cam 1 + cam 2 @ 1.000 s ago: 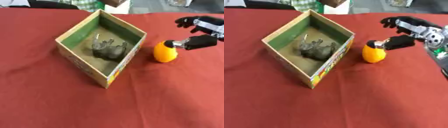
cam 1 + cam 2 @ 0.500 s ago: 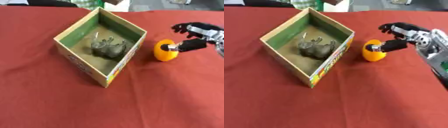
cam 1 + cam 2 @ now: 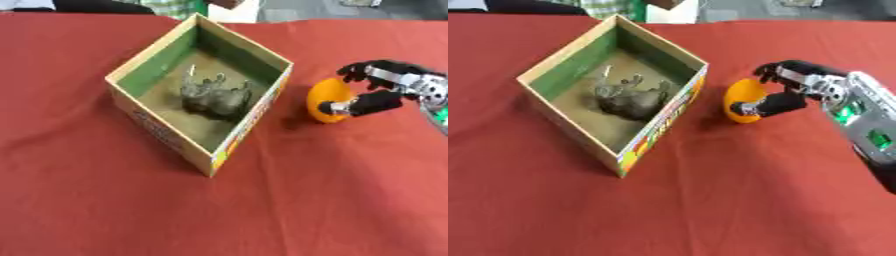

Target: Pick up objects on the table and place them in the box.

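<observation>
1. On the red tablecloth point(image 3: 710, 200), just right of the cardboard box point(image 3: 658, 125), sits an orange ball-shaped object point(image 3: 741, 99).
2. From the right edge, the right hand point(image 3: 798, 87) reaches in, its fingers above the orange object and its thumb against the near side, not yet closed round it.
3. Inside the box, on its brown floor, lies a grey animal figure point(image 3: 214, 97).
4. Green lines the box's inner walls.
</observation>
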You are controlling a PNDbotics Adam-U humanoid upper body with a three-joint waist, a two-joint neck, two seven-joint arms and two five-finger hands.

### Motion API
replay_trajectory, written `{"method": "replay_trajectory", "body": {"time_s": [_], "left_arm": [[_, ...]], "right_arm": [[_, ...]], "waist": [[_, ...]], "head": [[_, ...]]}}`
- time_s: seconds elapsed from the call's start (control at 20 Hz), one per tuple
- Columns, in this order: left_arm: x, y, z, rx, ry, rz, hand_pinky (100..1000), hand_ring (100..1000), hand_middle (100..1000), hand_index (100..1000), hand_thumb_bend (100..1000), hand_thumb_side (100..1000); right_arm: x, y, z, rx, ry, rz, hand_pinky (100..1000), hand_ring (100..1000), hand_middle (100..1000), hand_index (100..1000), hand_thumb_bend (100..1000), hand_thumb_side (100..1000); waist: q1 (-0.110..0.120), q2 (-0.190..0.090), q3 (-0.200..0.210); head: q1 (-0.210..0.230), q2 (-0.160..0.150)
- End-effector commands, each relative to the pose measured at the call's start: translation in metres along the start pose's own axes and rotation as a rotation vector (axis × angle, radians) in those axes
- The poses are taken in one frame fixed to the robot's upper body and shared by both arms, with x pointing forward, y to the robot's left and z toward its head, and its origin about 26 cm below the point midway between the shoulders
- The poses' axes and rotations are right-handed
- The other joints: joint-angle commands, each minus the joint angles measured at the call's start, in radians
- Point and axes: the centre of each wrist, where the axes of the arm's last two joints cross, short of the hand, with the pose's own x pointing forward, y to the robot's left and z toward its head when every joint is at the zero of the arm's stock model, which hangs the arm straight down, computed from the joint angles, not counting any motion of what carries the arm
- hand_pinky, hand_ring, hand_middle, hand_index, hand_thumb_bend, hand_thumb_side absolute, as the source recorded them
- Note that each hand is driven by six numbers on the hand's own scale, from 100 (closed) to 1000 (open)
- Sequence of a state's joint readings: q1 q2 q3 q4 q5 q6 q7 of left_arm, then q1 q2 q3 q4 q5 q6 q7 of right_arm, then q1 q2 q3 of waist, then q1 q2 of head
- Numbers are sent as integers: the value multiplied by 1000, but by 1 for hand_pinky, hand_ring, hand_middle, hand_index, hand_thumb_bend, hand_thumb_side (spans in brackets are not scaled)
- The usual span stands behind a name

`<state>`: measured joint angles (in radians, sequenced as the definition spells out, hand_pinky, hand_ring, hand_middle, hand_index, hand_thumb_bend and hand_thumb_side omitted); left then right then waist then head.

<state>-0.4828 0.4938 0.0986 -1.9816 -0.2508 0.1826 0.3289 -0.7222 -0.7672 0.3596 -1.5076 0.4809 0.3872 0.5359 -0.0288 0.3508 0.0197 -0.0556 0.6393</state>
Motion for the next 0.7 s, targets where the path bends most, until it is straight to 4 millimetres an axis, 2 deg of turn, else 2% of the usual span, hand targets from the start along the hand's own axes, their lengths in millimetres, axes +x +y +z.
{"method": "replay_trajectory", "body": {"time_s": [0.05, 0.2, 0.35, 0.4, 0.45, 0.5, 0.55, 0.7], "left_arm": [[7, 2, -2, 32, -35, -9, 690, 822, 831, 919, 100, 855], [7, 0, 0, 43, -30, -4, 689, 821, 831, 918, 100, 858], [6, 0, 0, 47, -30, -2, 689, 821, 831, 918, 100, 858], [6, 0, 0, 48, -30, -1, 688, 820, 830, 918, 100, 857], [6, 0, 0, 48, -29, 0, 688, 820, 830, 918, 100, 857], [6, 0, 1, 49, -29, 1, 688, 820, 830, 918, 100, 857], [6, 0, 1, 50, -28, 2, 688, 820, 830, 917, 100, 858], [6, -1, 1, 55, -29, 7, 687, 819, 829, 917, 100, 858]], "right_arm": [[0, -10, 2, -23, 6, 20, 839, 928, 787, 920, 403, 632], [-1, -8, 0, -17, 5, 16, 829, 913, 701, 872, 277, 610], [-1, -7, -1, -14, 1, 12, 828, 911, 691, 863, 252, 601], [-1, -7, -1, -17, -2, 11, 811, 893, 647, 830, 100, 492], [-1, -7, -1, -23, -4, 12, 809, 888, 642, 829, 100, 455], [0, -7, -1, -27, -4, 14, 809, 888, 642, 829, 100, 455], [0, -6, -1, -31, -2, 19, 803, 874, 622, 817, 100, 341], [0, -5, -3, -50, 8, 51, 783, 843, 581, 763, 100, 218]], "waist": [[1, -19, -1], [1, -19, 0], [0, -19, 0], [0, -19, 0], [0, -19, 0], [0, -20, 0], [-1, -20, 1], [-1, -20, 2]], "head": [[-1, -15], [0, -17], [1, -17], [2, -16], [2, -16], [2, -16], [2, -17], [1, -18]]}}
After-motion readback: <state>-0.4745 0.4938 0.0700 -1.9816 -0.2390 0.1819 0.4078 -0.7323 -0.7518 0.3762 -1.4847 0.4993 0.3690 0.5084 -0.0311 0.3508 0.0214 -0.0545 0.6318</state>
